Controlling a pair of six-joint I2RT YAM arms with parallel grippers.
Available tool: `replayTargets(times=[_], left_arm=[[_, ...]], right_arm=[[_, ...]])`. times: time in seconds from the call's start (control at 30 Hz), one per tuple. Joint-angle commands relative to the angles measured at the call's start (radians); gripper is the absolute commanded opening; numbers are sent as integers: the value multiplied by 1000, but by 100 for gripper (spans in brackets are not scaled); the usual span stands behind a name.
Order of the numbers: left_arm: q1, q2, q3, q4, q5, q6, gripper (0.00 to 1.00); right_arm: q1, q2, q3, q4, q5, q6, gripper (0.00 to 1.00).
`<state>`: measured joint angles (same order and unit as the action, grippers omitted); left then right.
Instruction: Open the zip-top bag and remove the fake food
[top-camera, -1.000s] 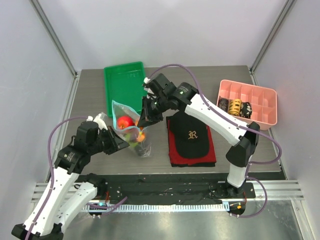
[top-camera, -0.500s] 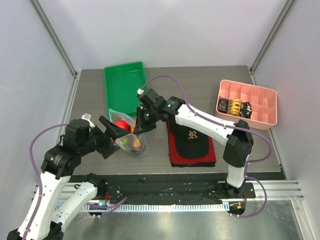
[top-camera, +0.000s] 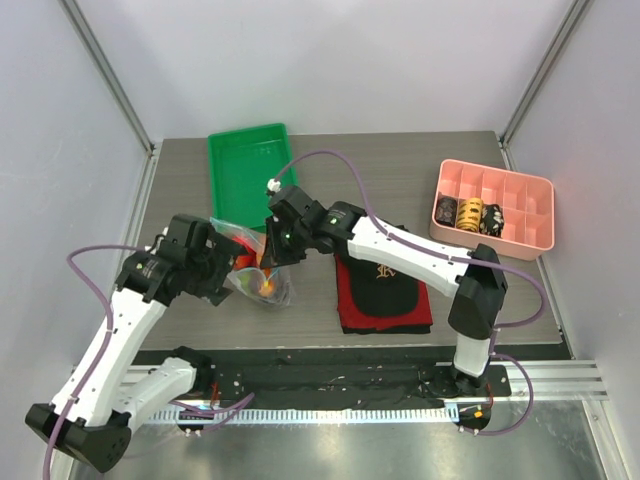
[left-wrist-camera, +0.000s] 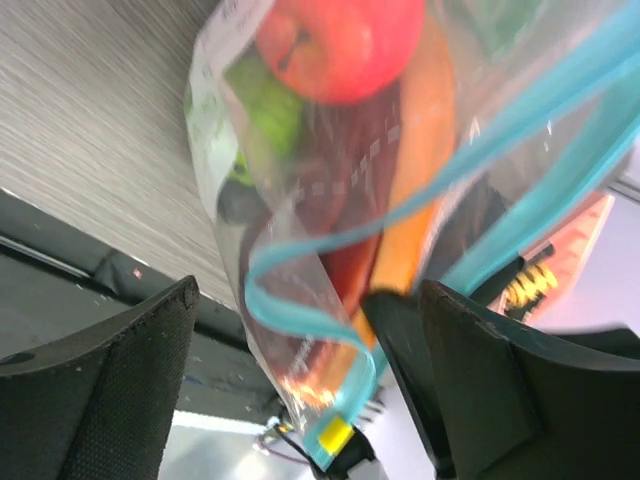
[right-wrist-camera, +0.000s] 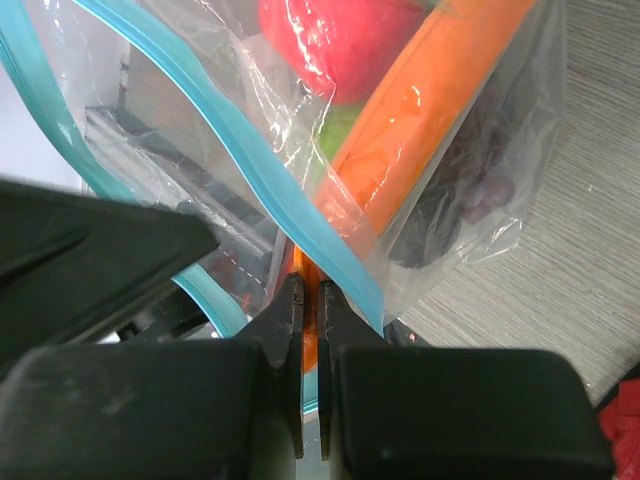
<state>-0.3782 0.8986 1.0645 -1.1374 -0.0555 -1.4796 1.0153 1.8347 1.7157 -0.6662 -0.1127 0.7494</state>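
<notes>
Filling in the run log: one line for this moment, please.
right gripper: shut on clear crinkly zip-top bag at teal strip | left gripper: open, at bag | plastic fake food: inside bag

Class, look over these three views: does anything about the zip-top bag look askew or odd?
Yes. The zip-top bag is crumpled and twisted, pinched at its teal strip by the shut right gripper. Its mouth gapes, yet the fake food sits inside. The left gripper is open.

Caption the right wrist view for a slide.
Right gripper pinches the zip-top bag by its teal zip strip; red apple, orange carrot and grapes show inside.
</notes>
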Motion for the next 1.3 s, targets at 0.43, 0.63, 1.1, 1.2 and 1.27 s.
replayTargets(times=[0.43,0.63,1.1,1.2,1.27], left_arm=[[1,-1,-130,417,193,513,0],[-7,-59,-195,562,332,493,0],[-10,-159,-233,672,526,456,0],[-10,-184,-251,708,545,446,0],[-10,-205,-268,767,571,429,0]], right_arm=[[14,-66,30,30,-10,19,16],[5,-130,-42,-21,-18,5,53],[-17,6,156,-263,-148,34,45],[-40,11,163,-283,-145,106,55],[-61,2,151,-282,-154,139,62]])
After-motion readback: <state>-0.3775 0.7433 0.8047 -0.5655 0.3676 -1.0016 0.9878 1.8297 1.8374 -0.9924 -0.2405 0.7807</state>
